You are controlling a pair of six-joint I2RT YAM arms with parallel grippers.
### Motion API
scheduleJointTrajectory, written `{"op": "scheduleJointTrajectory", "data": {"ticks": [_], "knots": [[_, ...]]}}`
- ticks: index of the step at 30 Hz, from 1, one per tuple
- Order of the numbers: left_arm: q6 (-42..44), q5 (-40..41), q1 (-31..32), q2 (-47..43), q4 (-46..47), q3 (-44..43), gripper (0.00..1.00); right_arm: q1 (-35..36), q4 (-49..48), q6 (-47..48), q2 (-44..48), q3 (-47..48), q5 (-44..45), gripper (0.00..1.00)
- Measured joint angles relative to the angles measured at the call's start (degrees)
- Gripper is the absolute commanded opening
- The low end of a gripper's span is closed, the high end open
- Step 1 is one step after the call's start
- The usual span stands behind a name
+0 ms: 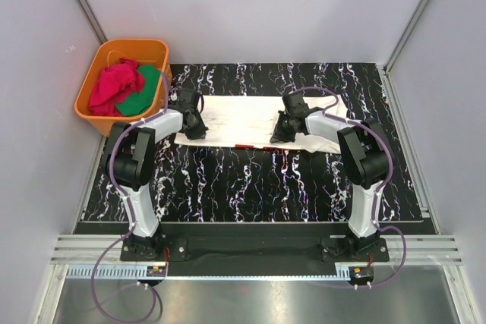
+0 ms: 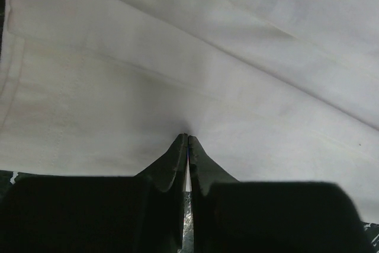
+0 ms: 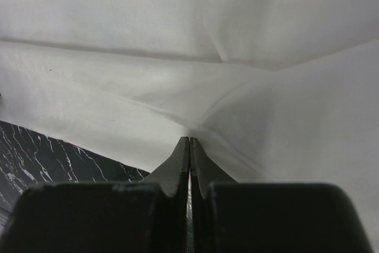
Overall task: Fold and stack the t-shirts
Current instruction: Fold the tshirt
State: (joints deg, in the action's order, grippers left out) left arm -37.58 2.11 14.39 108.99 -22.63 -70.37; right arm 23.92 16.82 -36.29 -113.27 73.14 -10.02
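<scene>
Left gripper (image 2: 188,138): jaws together, resting on cream-white t-shirt (image 2: 177,57) near its edge. Right gripper (image 3: 189,140): jaws together, pinching the t-shirt, cloth puckered ahead.

Gripper (image 3: 189,144) jaws are seen pressed together, with a fold of white tee (image 3: 118,75) pinched at the tips. Creases are drawn in toward the gripper. Black marbled mat (image 3: 47,152) is exposed left of the gripper.

The tee (image 1: 243,115) is plain cream-white. The mat (image 1: 250,180) is black with white marbling. The tub (image 1: 95,121) is orange, holding red cloth (image 1: 114,85) and green cloth (image 1: 143,90).
</scene>
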Motion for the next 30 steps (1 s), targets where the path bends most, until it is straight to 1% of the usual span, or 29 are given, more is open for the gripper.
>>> {"op": "scheduleJointTrajectory", "data": {"ticks": [7,15,26,29,30], "knots": [[-0.6,0.4,-0.1,0.8,-0.1,-0.6,0.04,0.1,-1.0,0.0,-0.6,0.3,3.3,0.03],[-1.1,1.0,0.0,1.0,-0.2,-0.9,0.03,0.1,-0.8,0.7,-4.8,6.5,6.0,0.04],[-1.1,1.3,0.0,1.4,-0.2,-1.4,0.01,0.0,2.7,3.9,-9.5,16.5,10.6,0.06],[-0.9,1.7,0.0,1.4,-0.5,-1.6,0.03,0.0,3.2,5.1,-11.1,18.1,11.0,0.09],[-0.7,1.9,0.0,1.4,-0.8,-1.7,0.1,0.0,3.5,5.4,-11.5,18.5,11.0,0.09]]}}
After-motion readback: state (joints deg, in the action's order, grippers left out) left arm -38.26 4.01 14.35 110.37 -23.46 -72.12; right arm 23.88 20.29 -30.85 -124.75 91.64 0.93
